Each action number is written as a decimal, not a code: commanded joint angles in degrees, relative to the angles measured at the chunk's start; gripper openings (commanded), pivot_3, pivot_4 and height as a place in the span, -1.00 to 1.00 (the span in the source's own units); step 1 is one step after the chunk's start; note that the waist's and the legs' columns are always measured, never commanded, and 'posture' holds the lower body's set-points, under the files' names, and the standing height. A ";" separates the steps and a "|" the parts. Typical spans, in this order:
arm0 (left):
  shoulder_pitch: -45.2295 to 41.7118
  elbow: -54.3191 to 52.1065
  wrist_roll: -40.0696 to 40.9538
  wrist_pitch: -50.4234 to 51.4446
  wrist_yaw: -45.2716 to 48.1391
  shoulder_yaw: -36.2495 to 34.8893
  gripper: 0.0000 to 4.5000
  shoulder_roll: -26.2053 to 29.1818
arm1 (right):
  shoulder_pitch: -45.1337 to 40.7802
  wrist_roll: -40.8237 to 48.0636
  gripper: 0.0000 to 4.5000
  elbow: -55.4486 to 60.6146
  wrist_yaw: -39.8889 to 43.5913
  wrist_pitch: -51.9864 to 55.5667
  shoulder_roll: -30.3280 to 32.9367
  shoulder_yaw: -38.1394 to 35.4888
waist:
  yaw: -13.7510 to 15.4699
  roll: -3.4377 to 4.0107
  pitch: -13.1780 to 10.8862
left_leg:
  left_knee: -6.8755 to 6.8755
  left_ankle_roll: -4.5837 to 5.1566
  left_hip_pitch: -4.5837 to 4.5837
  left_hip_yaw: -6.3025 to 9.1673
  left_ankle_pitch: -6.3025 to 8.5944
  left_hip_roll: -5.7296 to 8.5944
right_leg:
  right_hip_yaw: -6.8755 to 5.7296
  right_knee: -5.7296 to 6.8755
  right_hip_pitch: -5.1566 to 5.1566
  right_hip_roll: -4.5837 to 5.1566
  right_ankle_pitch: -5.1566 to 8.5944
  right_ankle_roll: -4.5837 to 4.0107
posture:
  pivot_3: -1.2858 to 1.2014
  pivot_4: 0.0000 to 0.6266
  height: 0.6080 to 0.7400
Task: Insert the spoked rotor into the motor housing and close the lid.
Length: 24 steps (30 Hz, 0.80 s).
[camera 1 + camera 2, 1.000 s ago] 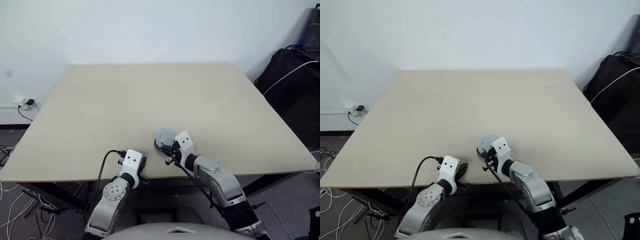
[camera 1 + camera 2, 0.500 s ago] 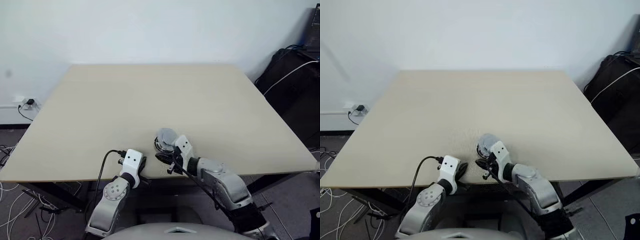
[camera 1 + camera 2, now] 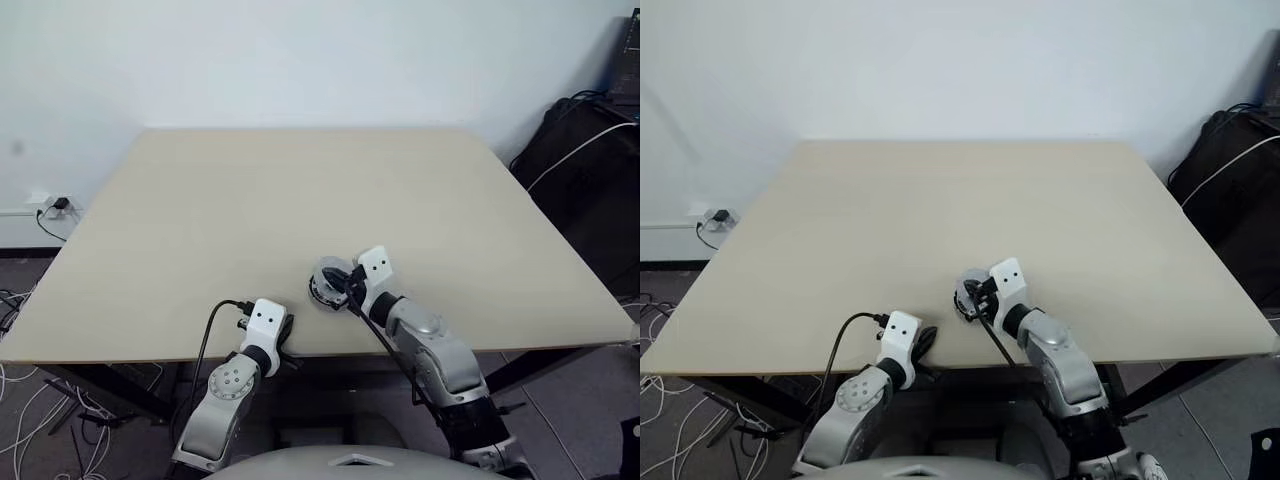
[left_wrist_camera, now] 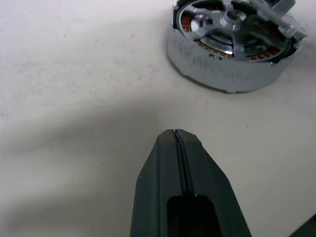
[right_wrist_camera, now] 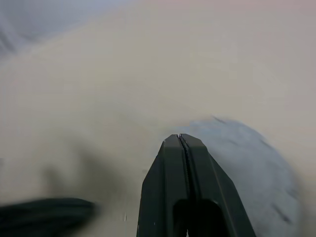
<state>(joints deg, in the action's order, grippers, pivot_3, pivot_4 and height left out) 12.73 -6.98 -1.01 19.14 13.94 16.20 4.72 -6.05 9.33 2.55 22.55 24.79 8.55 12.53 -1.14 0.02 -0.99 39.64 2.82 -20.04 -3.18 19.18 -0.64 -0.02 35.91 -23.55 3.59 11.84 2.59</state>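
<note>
The motor housing, a round silvery part with copper-orange windings inside, lies on the table near its front edge. The spoked rotor sits in it, its hub in the middle. A grey piece rests on the housing's far rim. It may be the lid, which appears as a blurred grey round shape just past my right fingertips. My right gripper is shut and moving above the motor. My left gripper is shut, empty and a short way before the housing.
The beige table stretches wide and bare behind the motor. A black cable loops from my left wrist over the front edge. Dark bags stand on the floor at the right, and a wall socket is at the left.
My right gripper has risen a little at the motor. The grey top of the motor looks shifted. The left arm has kept still.
</note>
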 commanded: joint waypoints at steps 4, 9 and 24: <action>-0.59 -0.95 0.46 -1.79 0.14 -0.11 -1.00 -0.16 | -4.87 -3.90 -0.98 -8.71 -4.77 -5.72 -2.77 -1.42 | -0.22 0.02 0.00 | -0.01 -0.01 0.00 0.00 0.00 -0.01 | 0.00 0.01 0.00 0.00 0.00 -0.01 | 0.03 -1.00 1.00; -0.32 -1.34 0.36 -1.84 -0.11 -0.08 -1.00 -0.19 | -6.12 -3.84 -0.98 -11.36 -4.65 -6.07 -3.80 -2.30 | -0.23 0.03 0.00 | -0.01 0.00 0.01 0.01 0.00 -0.02 | 0.01 0.01 0.01 0.00 0.00 0.00 | 0.03 -1.00 1.00; -0.28 -2.42 0.31 -1.11 -0.04 0.30 -1.00 -0.17 | -4.84 -4.81 -0.98 -7.54 -1.27 4.70 -1.64 0.77 | -0.38 0.07 0.27 | -0.01 0.00 0.21 0.01 0.00 -0.15 | 0.00 0.03 0.18 0.00 0.00 0.00 | 0.03 -1.00 1.00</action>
<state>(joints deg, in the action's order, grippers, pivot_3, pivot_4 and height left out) 12.89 -6.93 -1.04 18.49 13.84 16.28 4.74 -11.74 4.60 -5.65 21.24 28.89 6.88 13.13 -1.52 0.09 -0.73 39.63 2.82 -19.82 -3.17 19.18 -0.83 -0.02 35.93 -23.37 3.59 11.84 2.59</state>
